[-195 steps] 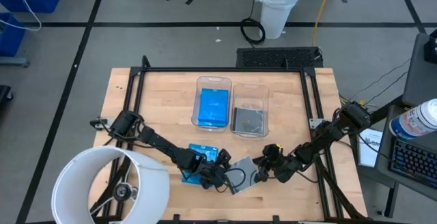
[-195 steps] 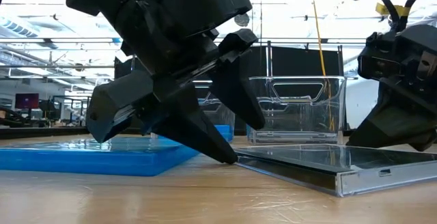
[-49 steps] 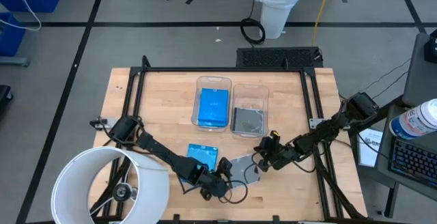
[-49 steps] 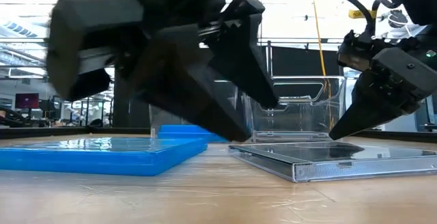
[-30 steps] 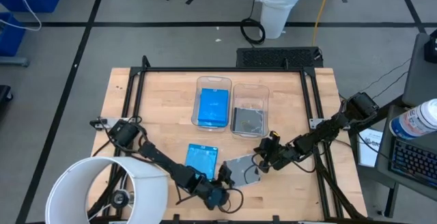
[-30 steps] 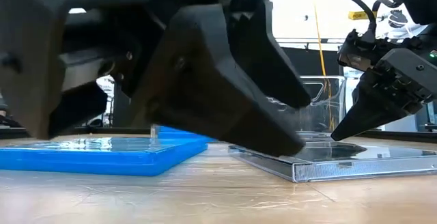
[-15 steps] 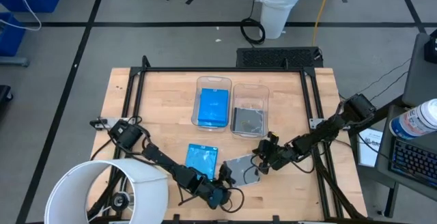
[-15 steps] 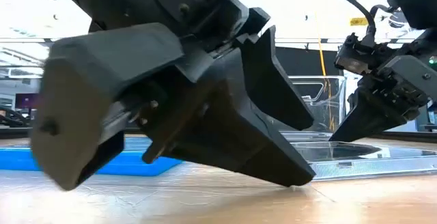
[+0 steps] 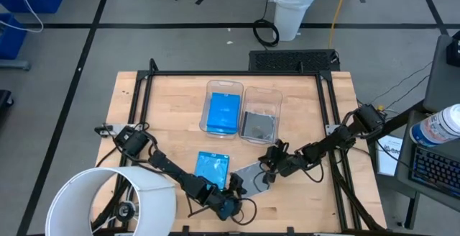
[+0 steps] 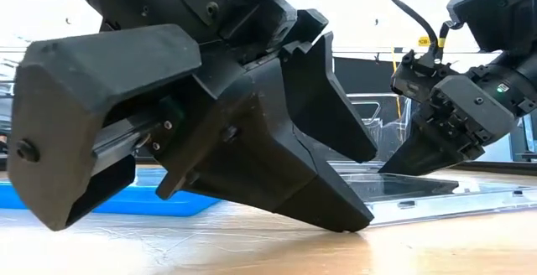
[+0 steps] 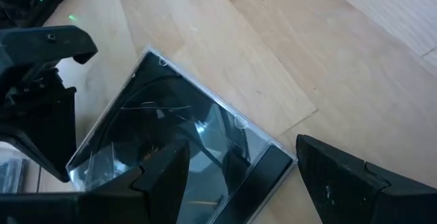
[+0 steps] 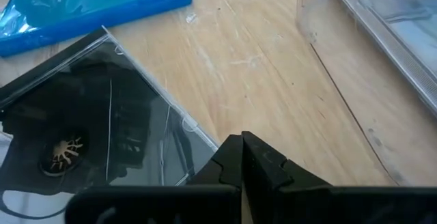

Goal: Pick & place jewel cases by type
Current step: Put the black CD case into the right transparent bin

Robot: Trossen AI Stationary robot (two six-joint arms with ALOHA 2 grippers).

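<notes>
Left gripper [image 9: 231,193]: we see fingers spread, beside smoky jewel case [image 9: 251,174].
Right gripper [image 9: 267,173]: fingers together, tips on case.

Two dark arms, slim jointed links, matte black throughout. Left gripper [image 10: 336,183] bulky in low view: angular black housing, broad wedge fingers [image 10: 323,111] tapering to blunt tips, a grey rail slot along the body, round black screw head on the near corner. Same fingers [image 11: 348,179] in left wrist view flat-faced, bevelled edges. Right gripper [image 10: 403,164] blocky, black, small green light on the housing; black cable [image 10: 411,15] looping up from the wrist. Right fingers [image 12: 263,162] narrow to a sharp wedge, thin seam between them. Thin black cable [image 9: 248,209] trailing beside the left wrist in high view.
</notes>
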